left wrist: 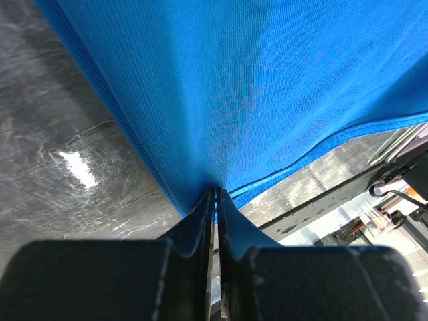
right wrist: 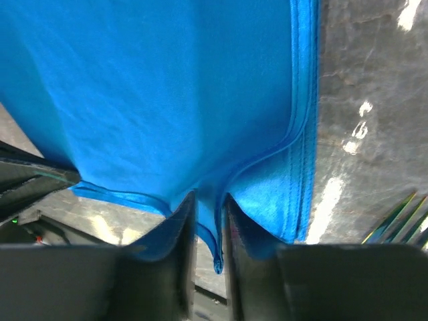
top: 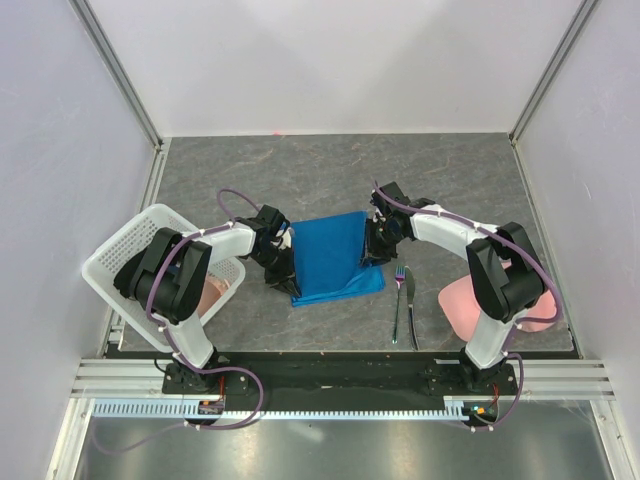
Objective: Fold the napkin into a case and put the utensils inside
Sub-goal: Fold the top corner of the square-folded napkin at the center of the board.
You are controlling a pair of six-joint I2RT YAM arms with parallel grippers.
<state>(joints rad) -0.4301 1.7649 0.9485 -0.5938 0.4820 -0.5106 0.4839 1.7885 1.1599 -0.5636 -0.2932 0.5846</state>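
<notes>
Left tool [left wrist: 215, 197] pinching napkin [top: 330, 256] edge, right tool [right wrist: 208, 204] part open around opposite edge, fork [right wrist: 402, 217] tines cropped at wrist view's corner

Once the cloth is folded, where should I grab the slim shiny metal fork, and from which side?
I'd take the slim shiny metal fork at mid-handle, coming straight down with the right tool, now part open around the bright blue fabric napkin. It lies flat, tines away from the bases, with the metal table knife close on its right.
</notes>
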